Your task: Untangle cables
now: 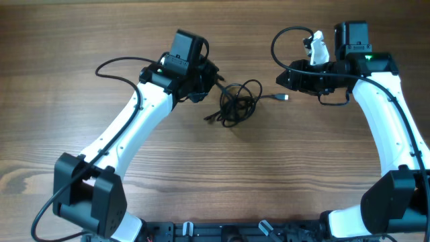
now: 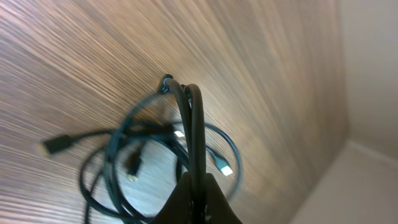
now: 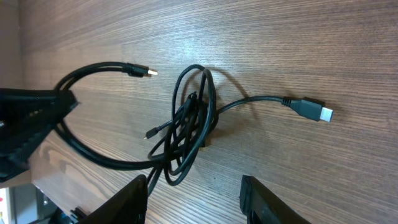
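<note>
Left fingers point(image 2: 214, 208) are clamped on strands of the thin black knotted cables point(image 1: 236, 102), lying near the middle of the wooden counter point(image 1: 201, 175); right fingers point(image 3: 134, 202) are spread open. The loose plug end point(image 3: 314, 112) is best drawn out slowly.

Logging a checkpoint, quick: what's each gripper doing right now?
Left gripper: closed on the cables.
Right gripper: open, holding nothing.
</note>
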`<control>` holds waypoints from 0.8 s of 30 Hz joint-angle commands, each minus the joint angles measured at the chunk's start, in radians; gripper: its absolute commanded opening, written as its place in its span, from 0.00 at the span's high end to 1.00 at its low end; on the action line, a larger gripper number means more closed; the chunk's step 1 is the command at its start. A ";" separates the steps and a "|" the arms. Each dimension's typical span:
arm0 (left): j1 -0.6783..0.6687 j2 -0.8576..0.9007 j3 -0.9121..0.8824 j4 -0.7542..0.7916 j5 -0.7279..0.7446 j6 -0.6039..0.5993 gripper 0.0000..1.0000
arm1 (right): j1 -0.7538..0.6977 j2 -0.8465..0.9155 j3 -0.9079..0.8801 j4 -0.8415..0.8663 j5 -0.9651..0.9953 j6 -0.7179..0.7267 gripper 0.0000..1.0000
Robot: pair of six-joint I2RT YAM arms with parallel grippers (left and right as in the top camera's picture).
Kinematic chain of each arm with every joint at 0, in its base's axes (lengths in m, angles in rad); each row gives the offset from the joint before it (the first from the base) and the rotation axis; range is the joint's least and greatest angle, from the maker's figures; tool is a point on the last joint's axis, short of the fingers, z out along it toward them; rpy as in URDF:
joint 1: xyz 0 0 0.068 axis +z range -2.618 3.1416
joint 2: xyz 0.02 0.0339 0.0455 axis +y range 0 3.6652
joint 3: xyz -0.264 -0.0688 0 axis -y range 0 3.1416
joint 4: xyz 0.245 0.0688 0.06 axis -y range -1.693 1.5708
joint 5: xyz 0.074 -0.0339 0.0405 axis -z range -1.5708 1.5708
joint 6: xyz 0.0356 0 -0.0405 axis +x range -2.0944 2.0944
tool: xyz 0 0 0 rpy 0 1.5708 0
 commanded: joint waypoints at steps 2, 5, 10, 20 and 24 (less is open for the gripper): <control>-0.005 0.086 0.002 -0.016 -0.089 -0.016 0.96 | 0.006 0.004 0.006 -0.013 0.017 0.014 0.50; -0.019 0.133 0.002 -0.015 -0.083 -0.016 0.96 | 0.009 0.004 -0.007 -0.014 0.016 0.014 0.50; -0.029 0.164 0.002 -0.012 -0.083 -0.016 0.96 | 0.013 0.004 -0.134 0.038 -0.034 0.014 0.51; -0.029 0.169 0.003 0.005 -0.082 -0.016 0.96 | 0.108 0.004 -0.370 0.192 -0.074 0.035 0.60; -0.029 0.169 0.003 0.005 -0.078 -0.016 0.96 | 0.166 0.004 -0.436 0.306 0.014 0.163 0.64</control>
